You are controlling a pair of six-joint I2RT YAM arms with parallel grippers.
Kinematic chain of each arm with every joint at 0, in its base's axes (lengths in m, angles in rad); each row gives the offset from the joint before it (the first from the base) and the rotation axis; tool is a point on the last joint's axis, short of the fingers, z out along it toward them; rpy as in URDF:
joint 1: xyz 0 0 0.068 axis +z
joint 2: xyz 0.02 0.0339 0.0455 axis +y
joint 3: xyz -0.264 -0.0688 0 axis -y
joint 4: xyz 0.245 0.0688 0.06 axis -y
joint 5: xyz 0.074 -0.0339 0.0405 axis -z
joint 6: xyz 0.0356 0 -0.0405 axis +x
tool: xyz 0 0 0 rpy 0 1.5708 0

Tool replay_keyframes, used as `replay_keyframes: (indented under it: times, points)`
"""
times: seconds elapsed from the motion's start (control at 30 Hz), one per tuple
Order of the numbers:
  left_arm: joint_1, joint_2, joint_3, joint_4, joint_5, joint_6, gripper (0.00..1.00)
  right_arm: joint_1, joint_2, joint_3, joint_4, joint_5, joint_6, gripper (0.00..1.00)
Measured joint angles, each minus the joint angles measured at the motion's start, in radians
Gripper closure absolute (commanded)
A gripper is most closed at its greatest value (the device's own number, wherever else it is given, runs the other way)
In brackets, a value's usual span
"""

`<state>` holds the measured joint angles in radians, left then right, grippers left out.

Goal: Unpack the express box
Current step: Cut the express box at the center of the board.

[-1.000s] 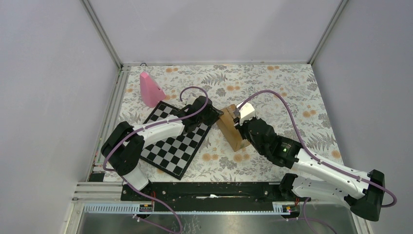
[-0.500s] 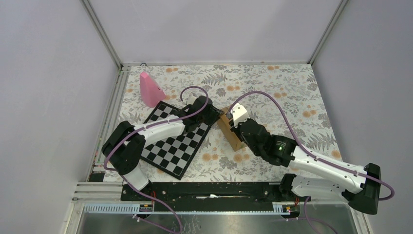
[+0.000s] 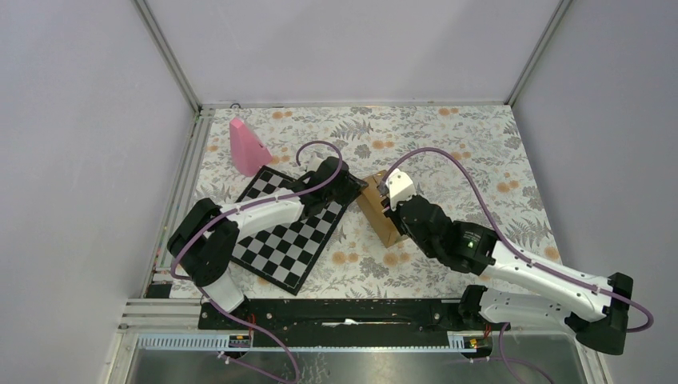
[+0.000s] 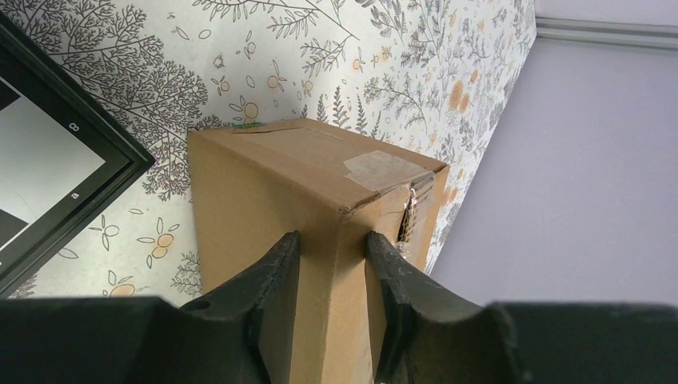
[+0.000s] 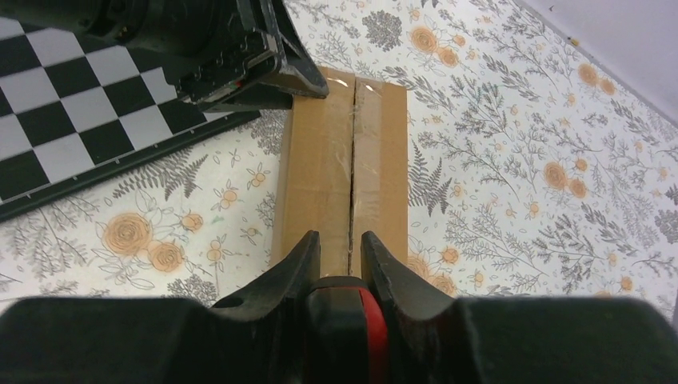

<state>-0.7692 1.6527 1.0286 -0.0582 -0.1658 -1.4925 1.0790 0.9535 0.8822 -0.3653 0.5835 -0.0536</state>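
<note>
A robot test cell in a lab is indicated: the floral-clothed table is enclosed on three sides by plain grey panels held in aluminium posts, and a black mounting rail is bolted along its near edge.

Pale lilac walls at 9, 12, 3 o'clock around counter; aluminium posts at 11 and 1. Cloth white, grey ferns, orange flowers. Light even.

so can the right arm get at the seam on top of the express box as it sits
Probably yes. The right hand sits over the near end of the express box, in line with the seam; the left hand is only at the far end.
</note>
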Motion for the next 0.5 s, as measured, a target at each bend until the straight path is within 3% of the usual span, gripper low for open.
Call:
replay_keyframes:
  times: [0.17,0.33,0.5]
  points:
    - [0.002,0.0,0.011,-0.008,0.007,0.035,0.98,0.0,-0.001,0.036,-0.001,0.021,0.044,1.0]
    - [0.009,-0.002,0.019,-0.009,0.027,0.101,0.75,-0.052,0.047,0.082,-0.005,0.036,0.106,1.0]
    - [0.016,-0.015,0.019,-0.011,0.046,0.173,0.53,-0.215,0.045,0.082,-0.013,-0.035,0.193,1.0]
